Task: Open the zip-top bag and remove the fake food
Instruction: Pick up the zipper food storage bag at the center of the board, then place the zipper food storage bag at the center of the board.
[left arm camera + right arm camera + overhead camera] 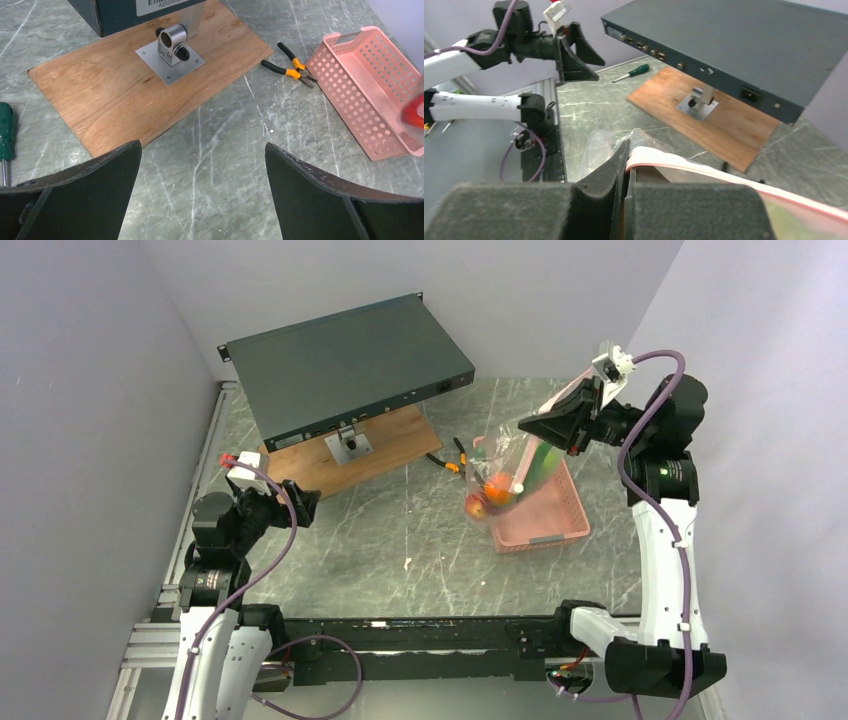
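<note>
Right tool (625, 162), closest in its wrist view, has its black foam pads pressed together on the pink zip strip of the zip-top bag (512, 452). The clear bag hangs in the air from that grip, above the left rim of a pink slotted basket (565, 522) near the desk's (400, 540) right edge. Fake food (494, 494), orange, red and green pieces, sags in the bag's bottom. Left tool (202, 146) hovers over the desk's left side, spread wide and holding nothing. Orange-handled pliers (291, 67) lie just left of the basket. A wooden board (110, 95) carries a tilted grey rack unit (345, 360) towards the far left corner. A green screwdriver (6, 131) lies beside the board.
</note>
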`<control>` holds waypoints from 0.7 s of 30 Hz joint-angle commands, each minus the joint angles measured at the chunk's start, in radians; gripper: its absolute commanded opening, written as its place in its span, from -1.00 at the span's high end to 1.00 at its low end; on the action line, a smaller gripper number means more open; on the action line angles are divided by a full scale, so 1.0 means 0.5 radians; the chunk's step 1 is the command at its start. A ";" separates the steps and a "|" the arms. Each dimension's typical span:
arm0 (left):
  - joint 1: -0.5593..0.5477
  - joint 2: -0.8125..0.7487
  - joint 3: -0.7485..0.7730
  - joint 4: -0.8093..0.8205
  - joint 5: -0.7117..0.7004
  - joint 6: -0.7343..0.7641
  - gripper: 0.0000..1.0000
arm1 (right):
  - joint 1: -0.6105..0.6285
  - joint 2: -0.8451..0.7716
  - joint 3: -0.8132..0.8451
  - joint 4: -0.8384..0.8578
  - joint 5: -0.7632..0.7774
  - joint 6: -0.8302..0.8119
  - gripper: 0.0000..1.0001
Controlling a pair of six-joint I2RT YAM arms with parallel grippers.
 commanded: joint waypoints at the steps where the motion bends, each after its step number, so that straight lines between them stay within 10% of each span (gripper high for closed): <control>1: 0.010 -0.015 -0.001 0.087 0.068 0.042 -0.98 | 0.056 -0.021 0.040 0.033 -0.189 -0.054 1.00; 21: 0.010 0.035 0.007 0.110 0.252 0.086 -0.98 | 0.503 0.097 -0.038 0.093 0.023 0.030 1.00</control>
